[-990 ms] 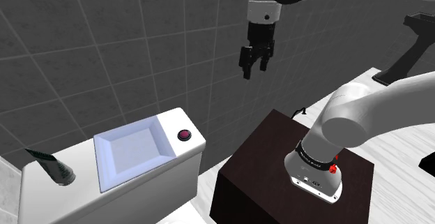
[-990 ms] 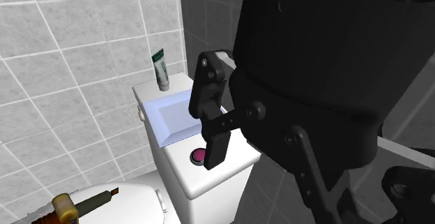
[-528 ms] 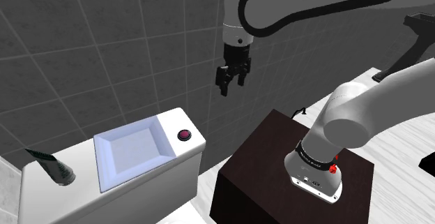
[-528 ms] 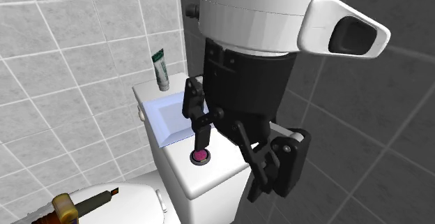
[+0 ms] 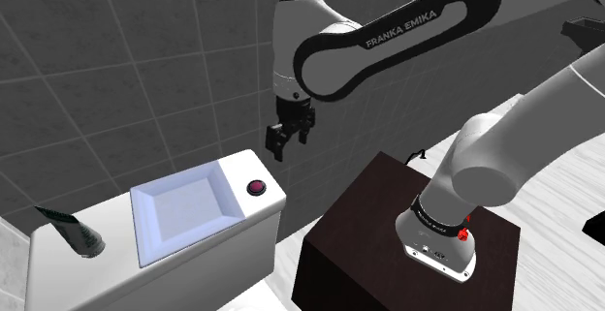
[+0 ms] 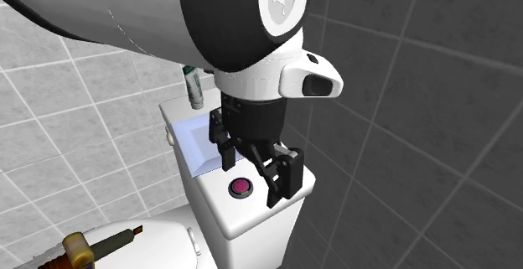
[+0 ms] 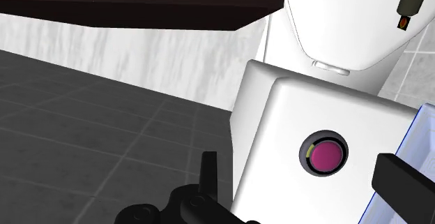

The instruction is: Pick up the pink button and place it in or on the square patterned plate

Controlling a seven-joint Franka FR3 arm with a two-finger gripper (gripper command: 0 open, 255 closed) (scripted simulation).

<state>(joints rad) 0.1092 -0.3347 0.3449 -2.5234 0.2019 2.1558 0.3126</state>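
The white Franka arm (image 5: 504,154) rises from its base and arches over toward the shoulder view's left. The dark forearm (image 5: 407,28), lettered FRANKA EMIKA, slopes down to the white wrist (image 5: 294,67), which points downward. The black gripper (image 5: 288,144) hangs near vertical beneath it. Its two fingers (image 6: 277,190) stand well apart and clasp nothing.

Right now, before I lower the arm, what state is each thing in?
Gripper: open, empty, in the air near the button, touching nothing.
Button: pink, lying flat on the white tank lid, not gripped.
Plate: empty, on the lid beside the button.
Tube: on the lid beyond the plate.
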